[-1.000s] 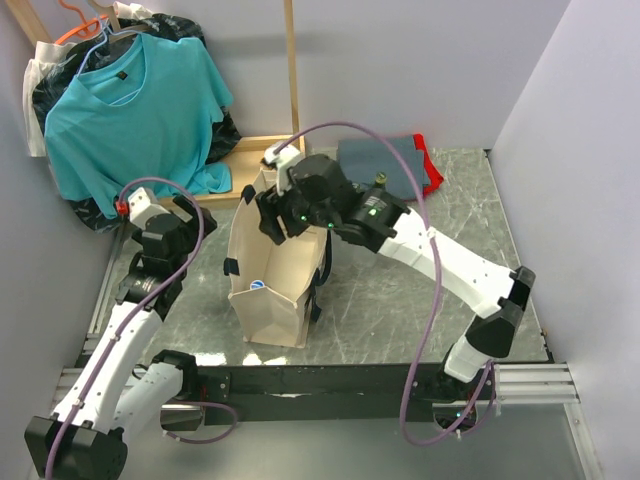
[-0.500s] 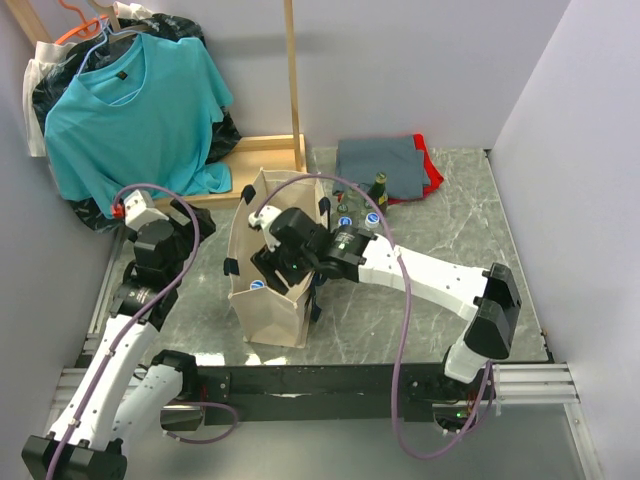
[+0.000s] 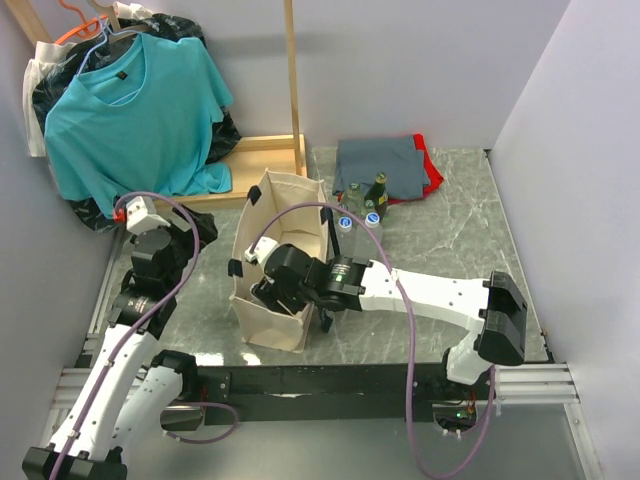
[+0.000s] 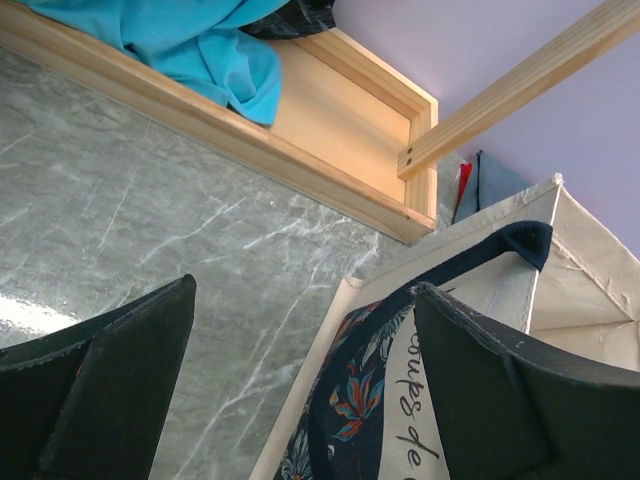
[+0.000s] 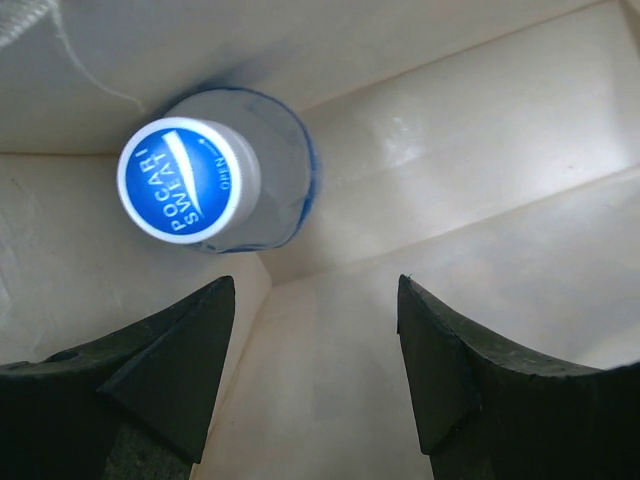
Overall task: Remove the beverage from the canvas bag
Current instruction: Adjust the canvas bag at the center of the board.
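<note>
The beverage [image 5: 215, 185] stands upright in a corner of the canvas bag [image 3: 288, 212], seen from straight above. It is a clear bottle with a blue band at its shoulder. Its round cap [image 5: 187, 180] is blue on top with a white edge, printed "POCARI SWEAT" with a small "OPEN" along the side. The bag's inner walls are plain cream cloth, creased at the folds.

The right tool [image 5: 315, 375] is down inside the bag with its dark fingers spread apart. The bottle sits ahead of the left finger, not between the two and clear of both. The left tool [image 4: 300, 385] hangs outside beside the bag, over the grey marble-patterned counter [image 4: 150, 220], with its fingers wide apart.

From that side the bag's outer face shows a dark floral print in red and blue. It also carries cursive lettering that seems to read "oups de", cut off at the finger's edge. A black strap handle [image 4: 470, 262] loops over the rim.

Just beyond the bag, other bottles [image 3: 372, 217] stand on the counter, two with blue caps and one dark green. A teal T-shirt [image 3: 130, 110] hangs at the far left.
</note>
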Tool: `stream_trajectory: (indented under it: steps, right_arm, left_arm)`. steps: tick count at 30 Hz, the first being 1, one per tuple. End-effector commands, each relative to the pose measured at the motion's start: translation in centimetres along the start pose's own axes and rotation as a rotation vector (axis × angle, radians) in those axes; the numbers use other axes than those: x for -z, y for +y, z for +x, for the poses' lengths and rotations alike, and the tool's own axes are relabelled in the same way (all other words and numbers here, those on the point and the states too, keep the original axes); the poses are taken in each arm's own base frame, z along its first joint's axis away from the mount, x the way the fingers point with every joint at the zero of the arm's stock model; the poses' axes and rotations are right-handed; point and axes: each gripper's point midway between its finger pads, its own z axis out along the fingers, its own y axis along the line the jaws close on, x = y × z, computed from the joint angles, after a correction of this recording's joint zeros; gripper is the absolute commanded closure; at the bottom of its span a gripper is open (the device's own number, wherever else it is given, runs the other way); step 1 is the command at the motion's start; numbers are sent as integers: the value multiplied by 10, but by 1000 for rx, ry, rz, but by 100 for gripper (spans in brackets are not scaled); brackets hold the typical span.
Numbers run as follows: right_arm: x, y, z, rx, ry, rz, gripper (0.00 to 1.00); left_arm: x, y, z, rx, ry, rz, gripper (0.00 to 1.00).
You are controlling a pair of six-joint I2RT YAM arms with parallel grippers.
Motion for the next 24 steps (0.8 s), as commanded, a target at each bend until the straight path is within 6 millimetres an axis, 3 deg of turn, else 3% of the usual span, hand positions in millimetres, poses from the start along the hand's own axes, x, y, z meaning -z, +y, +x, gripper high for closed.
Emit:
stream_trajectory:
  steps: [1, 12, 17, 20, 24]
  right_arm:
    - [19, -11, -17, -31, -86, 90, 27]
    - [40, -52, -69, -53, -235, 213, 18]
    - [64, -89, -105, -99, -280, 177, 16]
    - [76, -98, -122, -93, -301, 137, 15]
    - [70, -91, -130, -60, -264, 91, 15]
  left_arm:
    - [-1, -5, -2, -17, -11, 34, 4]
    - [-16, 1, 0, -15, -26, -12, 4]
    - [-25, -6, -19, 6, -65, -49, 4]
    - [-36, -6, -27, 7, -81, -95, 4]
    - [-45, -8, -35, -13, -90, -131, 4]
